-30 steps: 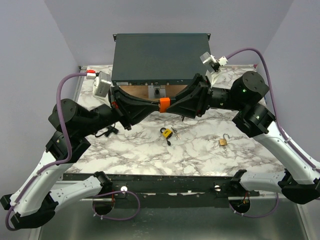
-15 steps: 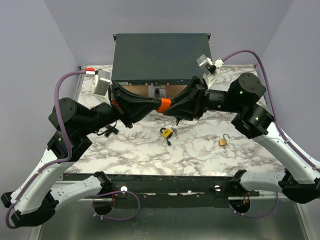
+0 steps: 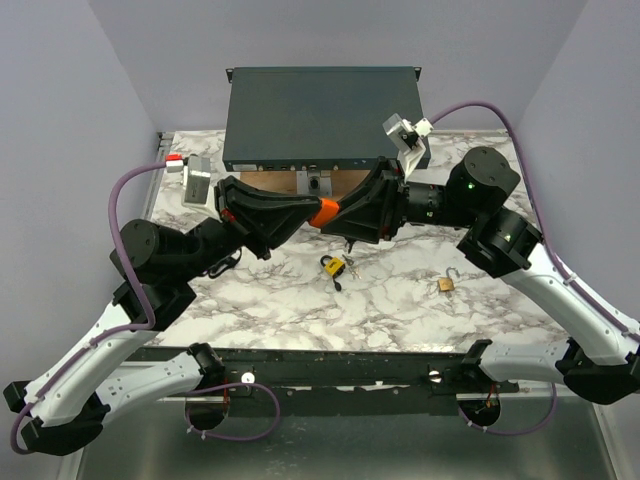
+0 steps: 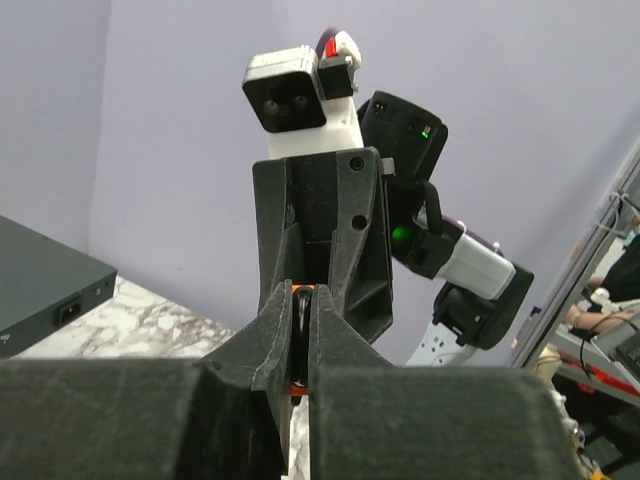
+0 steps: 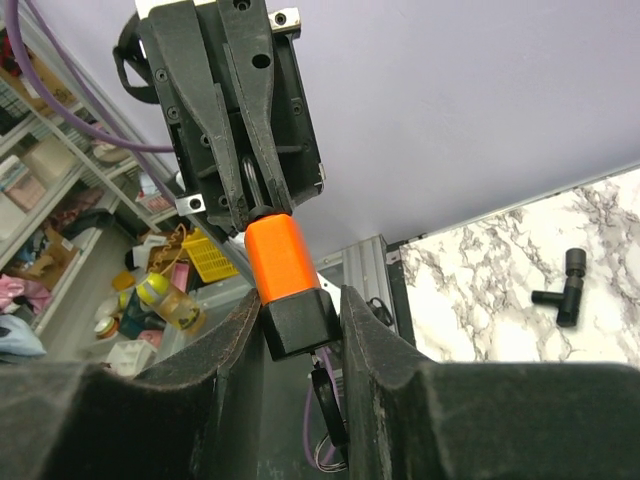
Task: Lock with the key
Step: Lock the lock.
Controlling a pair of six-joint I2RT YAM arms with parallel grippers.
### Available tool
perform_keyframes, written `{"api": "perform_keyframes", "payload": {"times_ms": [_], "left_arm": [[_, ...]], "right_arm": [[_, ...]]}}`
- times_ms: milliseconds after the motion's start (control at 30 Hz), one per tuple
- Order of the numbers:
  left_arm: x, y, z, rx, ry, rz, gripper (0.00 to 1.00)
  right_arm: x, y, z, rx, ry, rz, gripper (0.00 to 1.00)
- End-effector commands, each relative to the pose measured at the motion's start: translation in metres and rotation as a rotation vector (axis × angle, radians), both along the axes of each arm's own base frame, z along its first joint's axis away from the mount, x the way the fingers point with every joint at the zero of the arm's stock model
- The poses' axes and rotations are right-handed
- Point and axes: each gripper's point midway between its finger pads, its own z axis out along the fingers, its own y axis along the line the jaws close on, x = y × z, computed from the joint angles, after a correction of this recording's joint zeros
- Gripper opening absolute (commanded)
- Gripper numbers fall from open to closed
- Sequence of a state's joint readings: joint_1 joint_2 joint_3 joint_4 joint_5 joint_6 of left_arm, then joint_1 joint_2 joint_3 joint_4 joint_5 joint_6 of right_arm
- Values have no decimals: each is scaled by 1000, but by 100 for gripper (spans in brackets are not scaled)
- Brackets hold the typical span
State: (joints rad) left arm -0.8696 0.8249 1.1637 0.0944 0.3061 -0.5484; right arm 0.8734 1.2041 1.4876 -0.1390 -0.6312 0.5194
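An orange padlock (image 3: 320, 212) with a black base is held in the air between both grippers, above the marble table (image 3: 400, 310). My left gripper (image 3: 308, 210) is shut on its dark shackle (image 4: 301, 312). My right gripper (image 3: 338, 215) is shut on the black base (image 5: 298, 322), with the orange body (image 5: 277, 256) sticking out past the fingertips. A dark key (image 5: 328, 395) on a wire ring hangs from the black base between the right fingers. No orange key head shows apart from this block.
A yellow-bodied padlock (image 3: 332, 264) with keys lies on the table below the grippers. A small brass padlock (image 3: 447, 284) lies open to the right. A dark flat box (image 3: 320, 115) stands at the back. A black L-shaped part (image 5: 563, 290) lies at the left.
Both grippers, still joined at the orange padlock, have stayed almost in place. The right wrist has swung left and the left wrist has turned a little.
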Motion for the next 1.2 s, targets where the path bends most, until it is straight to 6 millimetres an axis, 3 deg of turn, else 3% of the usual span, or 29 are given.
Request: {"api": "perform_keyframes", "payload": {"times_ms": [0, 367, 800, 1167], "left_arm": [[-26, -53, -120, 295, 266, -258, 0], [-29, -70, -144, 281, 300, -276, 0], [-21, -88, -164, 260, 321, -261, 0], [-3, -98, -172, 222, 347, -194, 0]], "right_arm": [[26, 12, 75, 262, -81, -115, 1], [25, 13, 97, 320, -86, -101, 1], [25, 22, 107, 347, -68, -58, 1], [26, 37, 92, 318, -32, -41, 1]]}}
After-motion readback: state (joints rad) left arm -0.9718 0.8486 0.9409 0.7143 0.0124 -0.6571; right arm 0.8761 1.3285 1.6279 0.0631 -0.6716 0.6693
